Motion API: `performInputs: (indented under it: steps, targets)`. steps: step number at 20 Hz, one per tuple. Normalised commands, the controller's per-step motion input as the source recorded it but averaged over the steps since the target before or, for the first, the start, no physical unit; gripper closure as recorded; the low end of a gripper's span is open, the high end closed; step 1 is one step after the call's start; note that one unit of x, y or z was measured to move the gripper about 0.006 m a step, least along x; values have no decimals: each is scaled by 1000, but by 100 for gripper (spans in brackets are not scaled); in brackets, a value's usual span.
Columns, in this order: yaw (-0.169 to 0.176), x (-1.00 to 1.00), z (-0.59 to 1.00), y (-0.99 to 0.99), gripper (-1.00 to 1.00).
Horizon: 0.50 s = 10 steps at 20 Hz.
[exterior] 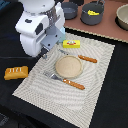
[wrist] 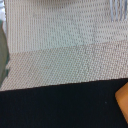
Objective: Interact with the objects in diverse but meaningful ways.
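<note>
My arm's white body fills the exterior view's upper left, and my gripper (exterior: 46, 50) hangs below it over the striped placemat's (exterior: 95, 75) far left corner, mostly hidden; it is open. The yellow red-labelled box (exterior: 71, 44) lies on the mat just to the gripper's right. The orange-brown scored bread block (exterior: 16, 72) lies on the black table left of the mat; an orange corner that may be the bread block (wrist: 123, 101) shows in the wrist view. A grey saucepan (exterior: 93, 15) at the back holds something yellow (exterior: 93, 11), perhaps the cheese. The white carton is out of view.
A round tan plate (exterior: 68, 67) sits mid-mat, with an orange-handled knife (exterior: 88, 59) to its right and a fork (exterior: 66, 81) in front. A second dark pot (exterior: 69, 10) and a bowl (exterior: 123, 18) stand on the brown surface at the back. The fork's tines (wrist: 118, 10) show in the wrist view.
</note>
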Motion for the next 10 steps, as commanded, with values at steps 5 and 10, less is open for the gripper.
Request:
performInputs:
  steps: [5,10]
  targets:
    - [-8,-39,0,33,-100]
    - [6,-107,0,195,-100]
